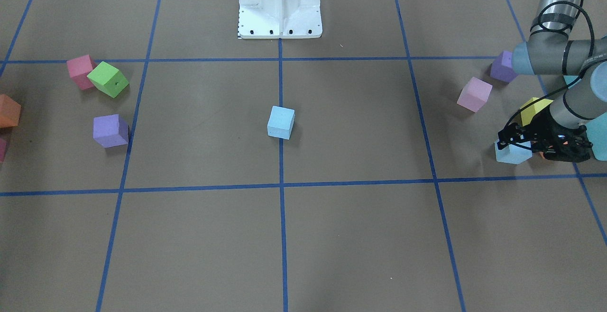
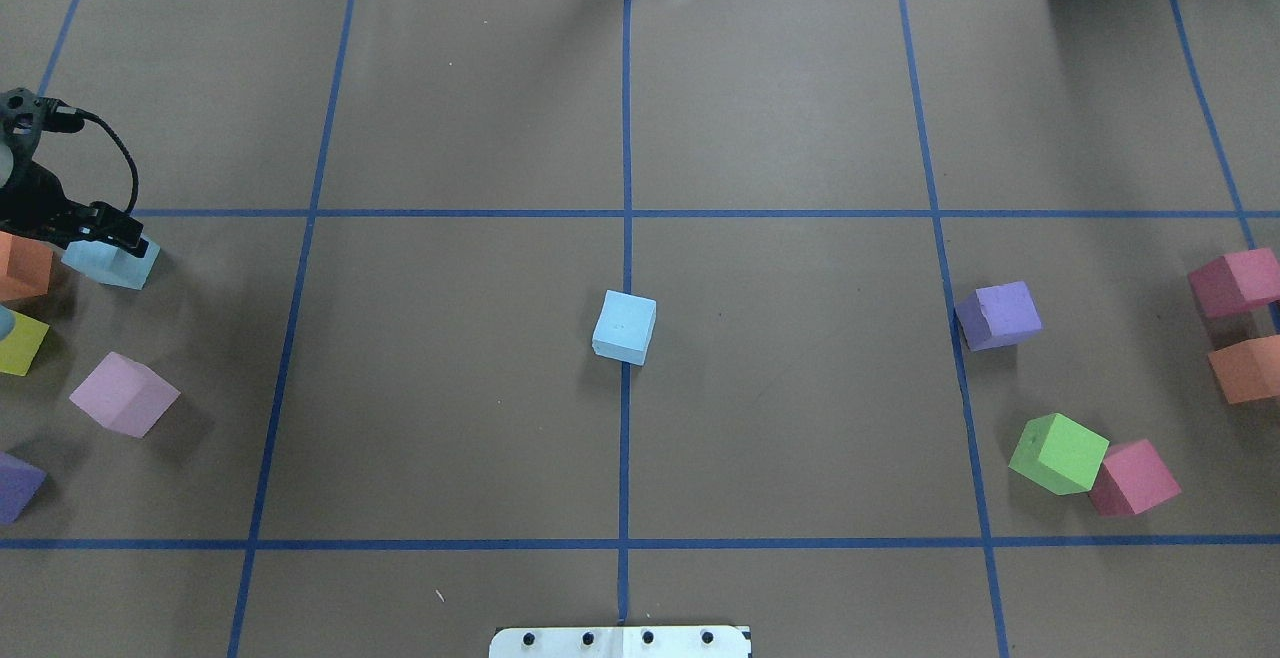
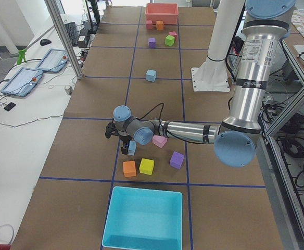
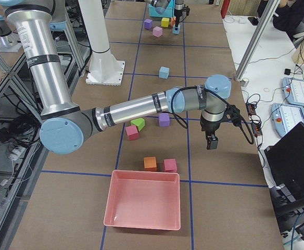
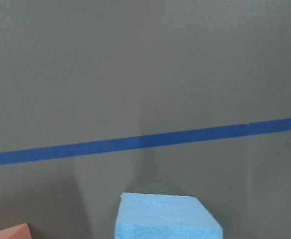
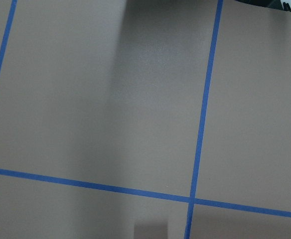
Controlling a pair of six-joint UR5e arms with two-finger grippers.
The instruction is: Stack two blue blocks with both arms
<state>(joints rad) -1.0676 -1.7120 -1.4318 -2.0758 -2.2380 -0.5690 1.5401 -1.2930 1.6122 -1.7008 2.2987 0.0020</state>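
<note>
One blue block (image 2: 624, 327) sits alone at the table's middle on the centre tape line; it also shows in the front view (image 1: 280, 122). The second blue block (image 2: 108, 264) is at the far left, and my left gripper (image 2: 105, 234) is open above it, low at the table. The front view shows this gripper (image 1: 516, 141) over that block (image 1: 511, 154). The left wrist view shows the block's top (image 5: 166, 218) at the bottom edge. My right gripper (image 4: 211, 141) shows only in the exterior right view, pointing down over bare table; it is open.
Orange (image 2: 22, 268), yellow (image 2: 20, 343), pink (image 2: 125, 395) and purple (image 2: 15, 486) cubes crowd the second blue block. Purple (image 2: 998, 316), green (image 2: 1058, 453), red (image 2: 1133, 478) and orange (image 2: 1245, 368) cubes lie on the right. A turquoise bin (image 3: 144, 219) and a pink bin (image 4: 143, 200) stand at the table's ends.
</note>
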